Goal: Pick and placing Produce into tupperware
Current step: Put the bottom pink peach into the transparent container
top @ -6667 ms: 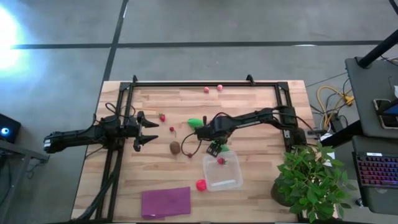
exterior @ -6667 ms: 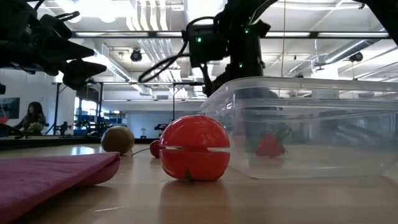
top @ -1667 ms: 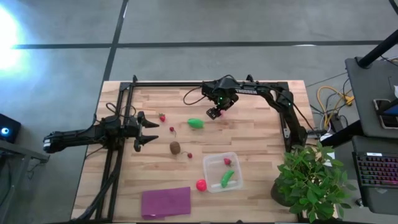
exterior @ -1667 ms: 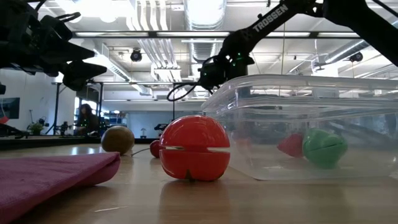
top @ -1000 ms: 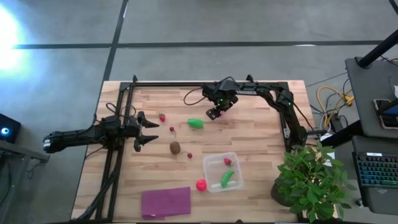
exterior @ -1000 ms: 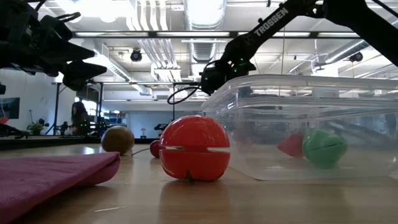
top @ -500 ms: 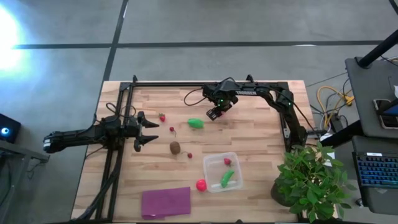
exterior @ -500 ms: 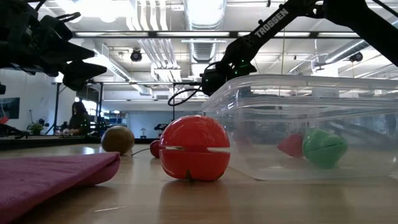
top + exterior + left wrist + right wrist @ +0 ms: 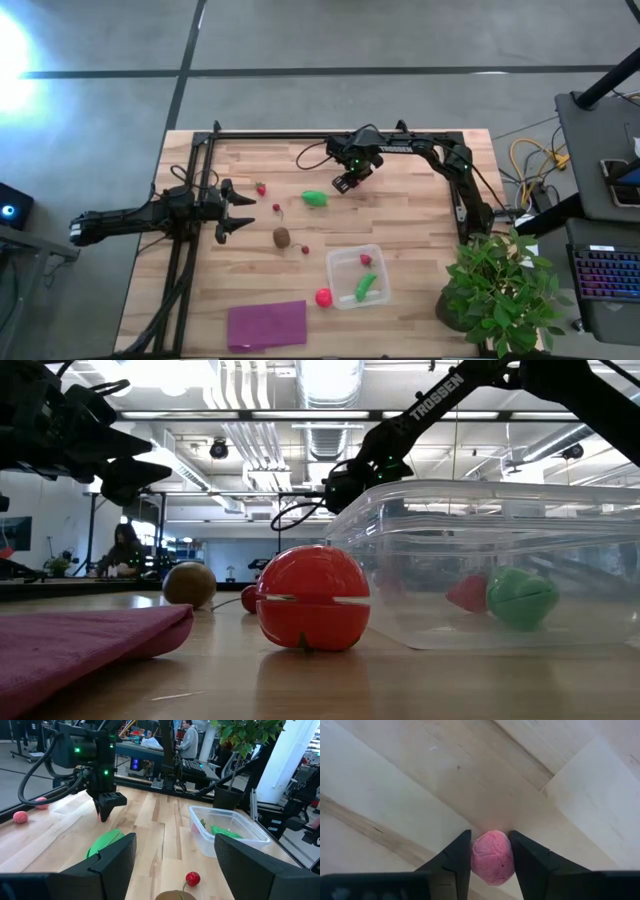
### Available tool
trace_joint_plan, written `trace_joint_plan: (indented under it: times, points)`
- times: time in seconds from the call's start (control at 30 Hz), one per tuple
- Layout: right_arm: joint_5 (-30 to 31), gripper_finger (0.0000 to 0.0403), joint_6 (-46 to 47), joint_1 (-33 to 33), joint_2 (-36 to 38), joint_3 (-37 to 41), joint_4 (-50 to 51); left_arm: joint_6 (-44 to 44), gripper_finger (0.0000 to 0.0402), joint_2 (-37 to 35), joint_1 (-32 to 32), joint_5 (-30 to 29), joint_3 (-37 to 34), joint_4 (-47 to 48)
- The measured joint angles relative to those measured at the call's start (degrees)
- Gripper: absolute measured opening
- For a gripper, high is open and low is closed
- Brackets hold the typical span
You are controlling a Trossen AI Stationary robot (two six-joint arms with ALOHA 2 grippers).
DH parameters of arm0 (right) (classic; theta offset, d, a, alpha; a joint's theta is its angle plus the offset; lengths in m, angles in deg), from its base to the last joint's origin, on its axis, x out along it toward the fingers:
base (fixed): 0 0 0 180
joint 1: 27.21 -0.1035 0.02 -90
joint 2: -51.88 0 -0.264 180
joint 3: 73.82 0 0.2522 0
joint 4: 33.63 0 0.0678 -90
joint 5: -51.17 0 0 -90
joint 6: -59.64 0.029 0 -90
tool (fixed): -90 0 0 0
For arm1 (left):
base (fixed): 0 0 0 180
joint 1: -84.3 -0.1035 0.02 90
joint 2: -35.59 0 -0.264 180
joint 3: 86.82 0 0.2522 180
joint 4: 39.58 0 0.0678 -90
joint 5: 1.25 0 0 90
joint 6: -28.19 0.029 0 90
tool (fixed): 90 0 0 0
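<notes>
My right gripper (image 9: 340,185) points down over the far middle of the table, shut on a small pink berry (image 9: 492,857). A green oblong piece (image 9: 316,198) lies on the wood just beside it. The clear tupperware (image 9: 335,262) stands nearer the front and holds another green piece (image 9: 365,287) and a red berry (image 9: 366,260). A red-pink ball (image 9: 323,296) sits by its left wall, and a brown kiwi (image 9: 282,237) lies farther left. My left gripper (image 9: 240,205) waits at the table's left, level and open, with nothing between its fingers. My right gripper pinches the pink berry's two opposite sides (image 9: 475,855) between its two fingers (image 9: 455,862), coming from above and pointing down. The berry fills the gap between them. I cannot tell whether it touches the wood below.
Small red berries (image 9: 261,188) (image 9: 276,207) (image 9: 305,249) lie loose left of centre, and two pink ones (image 9: 20,816) near the far rail. A purple sheet (image 9: 266,324) lies at the front left, a potted plant (image 9: 500,290) at the right. A black frame (image 9: 330,134) borders the far edge.
</notes>
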Motion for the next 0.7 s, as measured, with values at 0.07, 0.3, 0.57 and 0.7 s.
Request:
trace_joint_plan:
  times: [0.07,0.3,0.57,0.7]
  points:
    - [-1.4,0.012,0.0,0.0,0.2,0.0,0.3,0.0,0.0255,0.0,0.0,0.0,0.0,0.0]
    - [-10.1,0.012,-2.4,-1.8,5.8,-0.3,3.7,0.0,0.0255,0.0,0.0,0.0,0.0,0.0]
    - [-12.4,0.0119,-6.6,-13.2,19.3,-0.4,5.5,0.0,0.0255,0.0,0.0,0.0,0.0,0.0]
    - [-12.5,0.0122,-6.8,-23.1,22.8,-0.3,5.4,0.0,0.0255,0.0,0.0,0.0,0.0,0.0]
